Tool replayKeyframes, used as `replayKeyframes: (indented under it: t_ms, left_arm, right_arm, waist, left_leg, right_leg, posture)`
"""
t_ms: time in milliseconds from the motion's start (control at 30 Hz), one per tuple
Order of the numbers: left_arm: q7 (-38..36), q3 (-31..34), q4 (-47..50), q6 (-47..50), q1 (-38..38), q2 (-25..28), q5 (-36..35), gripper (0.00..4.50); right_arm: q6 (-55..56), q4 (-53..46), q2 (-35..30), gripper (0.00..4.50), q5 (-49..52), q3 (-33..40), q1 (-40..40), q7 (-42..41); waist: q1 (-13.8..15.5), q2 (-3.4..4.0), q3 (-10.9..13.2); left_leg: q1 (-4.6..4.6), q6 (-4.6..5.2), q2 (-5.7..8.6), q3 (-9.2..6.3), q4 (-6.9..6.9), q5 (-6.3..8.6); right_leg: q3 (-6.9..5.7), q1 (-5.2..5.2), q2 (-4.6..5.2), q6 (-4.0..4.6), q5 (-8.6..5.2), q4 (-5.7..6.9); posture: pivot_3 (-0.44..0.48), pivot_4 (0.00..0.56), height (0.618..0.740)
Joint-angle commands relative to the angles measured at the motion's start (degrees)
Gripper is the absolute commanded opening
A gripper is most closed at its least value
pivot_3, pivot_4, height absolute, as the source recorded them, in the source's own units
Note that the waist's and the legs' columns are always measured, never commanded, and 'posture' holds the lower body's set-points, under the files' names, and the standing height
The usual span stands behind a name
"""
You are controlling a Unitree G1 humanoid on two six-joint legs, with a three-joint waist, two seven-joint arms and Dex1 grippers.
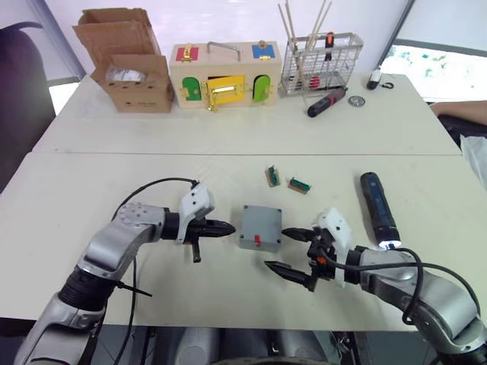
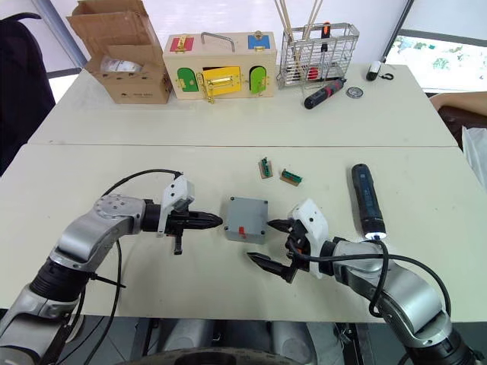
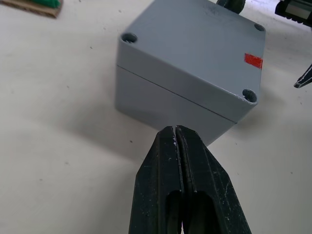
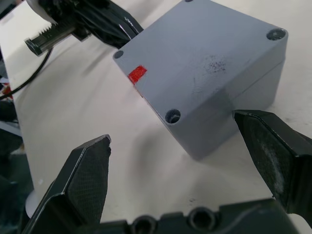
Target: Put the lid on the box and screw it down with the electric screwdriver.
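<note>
Grey plastic lid (image 3: 195, 53) sits on the square grey box (image 1: 259, 228); closed left gripper (image 1: 228, 227) stops short of it, right gripper (image 1: 288, 249) spread beside it.

you see the lid (image 3: 195, 53) and the box (image 3: 156, 105) under it in matt grey plastic, the lid's top faintly scuffed. the table (image 1: 114, 182) looks smooth, matt off-white, and the right gripper (image 4: 185, 161) has finely textured black fingers (image 4: 87, 175). the electric screwdriver (image 1: 378, 207) looks like dark, slightly glossy plastic.

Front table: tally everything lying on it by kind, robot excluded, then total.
Grey box with its lid on: 1
Electric screwdriver: 1
Small green-topped blocks: 2
Total: 4
</note>
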State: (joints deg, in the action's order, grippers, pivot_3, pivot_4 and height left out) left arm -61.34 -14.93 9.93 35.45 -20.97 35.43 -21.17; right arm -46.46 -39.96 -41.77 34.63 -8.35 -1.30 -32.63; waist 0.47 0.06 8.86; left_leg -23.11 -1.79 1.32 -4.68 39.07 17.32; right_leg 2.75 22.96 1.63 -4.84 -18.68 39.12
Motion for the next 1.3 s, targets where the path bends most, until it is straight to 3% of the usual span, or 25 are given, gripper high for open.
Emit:
replayKeyframes:
  t_ms: [33,367,600,733,933,1100,1300]
  left_arm:
    - [-0.2,-1.2,-0.7,-2.0,-2.2,-1.3,1.2,0.00]
    - [-1.4,-3.5,-13.6,-10.3,-9.3,-8.8,6.1,0.00]
    - [-1.3,-1.6,-19.2,-14.2,-10.0,-7.2,9.4,0.00]
    - [-2.8,0.3,-16.2,-12.8,-7.7,-2.0,8.9,0.00]
    - [-6.9,0.0,-3.5,-7.0,-0.8,4.3,5.6,0.00]
    - [-4.2,-0.5,0.5,-3.7,1.6,2.1,4.9,0.00]
    - [1.0,-1.3,-2.0,-3.7,1.1,-4.0,6.4,0.00]
  right_arm:
    - [-0.9,-2.0,0.7,4.45,0.5,-0.9,0.6,-0.3]
    - [-7.9,-5.4,3.9,4.45,2.8,-1.2,0.8,2.8]
    - [-7.6,-6.2,-1.4,4.45,1.3,4.8,0.4,1.3]
    - [-3.5,-2.0,-6.9,4.45,-2.1,6.6,2.1,-2.9]
    - [2.5,4.1,-9.6,4.45,-7.5,2.6,4.6,-8.0]
    - [7.2,10.3,-5.8,4.45,-9.7,-0.8,8.9,-10.9]
    - [8.0,13.8,-3.8,4.45,-12.2,-5.8,12.6,-14.8]
  waist:
    - [0.0,0.00,0.0]
    - [0.1,-0.01,0.0]
    - [0.2,-0.01,0.0]
    - [-0.2,-0.01,0.0]
    - [-0.7,-0.01,0.0]
    - [-0.4,-0.01,0.0]
    - [0.1,-0.01,0.0]
  left_leg:
    - [0.00,0.00,0.01,0.00,0.00,0.00]
    - [-0.01,0.00,0.04,-0.02,0.05,0.00]
    - [-0.01,0.01,0.04,-0.02,0.04,0.01]
    - [-0.01,0.01,0.05,-0.02,0.04,0.01]
    - [-0.03,0.06,0.00,-0.02,-0.05,0.03]
    - [-0.02,0.05,0.02,-0.01,0.05,0.03]
    - [-0.02,0.05,0.04,0.00,0.07,0.03]
  right_leg:
    - [0.00,0.00,0.00,0.00,0.00,0.00]
    - [-0.04,-0.02,0.01,0.00,0.00,0.00]
    - [-0.04,-0.02,0.01,0.00,0.00,0.00]
    - [-0.04,-0.02,0.00,0.00,0.00,0.00]
    - [-0.03,0.01,0.01,0.00,0.00,-0.03]
    - [-0.03,-0.04,0.04,0.00,0.00,-0.02]
    - [-0.02,-0.03,0.05,0.00,0.00,-0.02]
  posture:
    - [0.000,0.150,0.740]
    - [0.000,0.150,0.740]
    - [0.000,0.150,0.740]
    - [0.000,0.150,0.740]
    - [0.000,0.150,0.740]
    - [0.000,0.150,0.740]
    - [0.000,0.150,0.740]
